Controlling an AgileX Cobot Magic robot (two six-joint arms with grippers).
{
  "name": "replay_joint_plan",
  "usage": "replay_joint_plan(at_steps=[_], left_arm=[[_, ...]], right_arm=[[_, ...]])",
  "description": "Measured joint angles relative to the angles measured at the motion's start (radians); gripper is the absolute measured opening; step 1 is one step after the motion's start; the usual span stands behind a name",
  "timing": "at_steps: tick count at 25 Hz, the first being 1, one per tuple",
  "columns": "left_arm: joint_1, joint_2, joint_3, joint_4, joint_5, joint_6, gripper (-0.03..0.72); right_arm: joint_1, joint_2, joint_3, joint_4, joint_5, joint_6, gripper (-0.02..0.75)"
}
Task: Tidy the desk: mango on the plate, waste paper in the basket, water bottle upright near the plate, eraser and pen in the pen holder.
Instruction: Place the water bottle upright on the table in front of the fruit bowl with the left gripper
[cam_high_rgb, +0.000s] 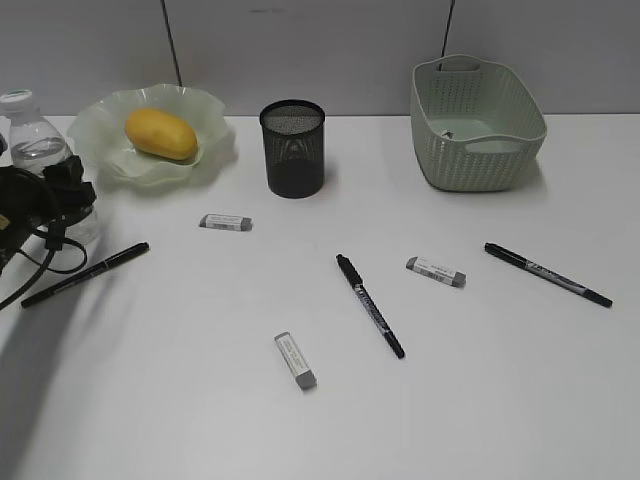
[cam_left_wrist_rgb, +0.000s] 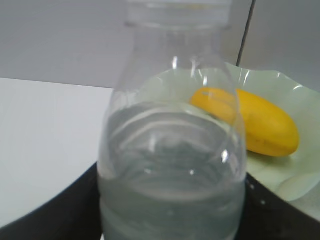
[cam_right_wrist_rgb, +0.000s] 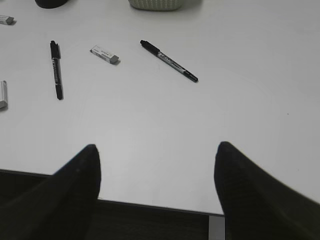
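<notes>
Quick count: 3 pens (cam_high_rgb: 369, 305), 3 erasers (cam_high_rgb: 295, 361), 1 mango (cam_high_rgb: 160, 134), 1 plate (cam_high_rgb: 205, 155), 1 water bottle (cam_high_rgb: 30, 135), 1 pen holder (cam_high_rgb: 293, 150), 1 basket (cam_high_rgb: 478, 125).

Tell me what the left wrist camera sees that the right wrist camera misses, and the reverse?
Only the left wrist view shows the clear plastic water bottle, the yellow-orange oval mango and the pale green ruffled plate. Only the right wrist view shows black pens, a grey-white eraser and the open right gripper. Both show the plain white desk.
</notes>
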Motion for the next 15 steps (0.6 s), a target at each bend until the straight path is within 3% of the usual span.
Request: replay_joint_plan(at_steps=[6, 15], left_arm=[[0.0, 0.0, 0.009, 0.001, -0.017, 0.0, 0.594], [0.0, -0.015, 0.095, 0.018, -0.03, -0.001, 0.608]], right_arm=[[0.0, 0.0, 0.0, 0.0, -0.001, 0.001, 0.559], [0.0, 0.0, 0.0, 0.0, -0.001, 0.001, 0.559]])
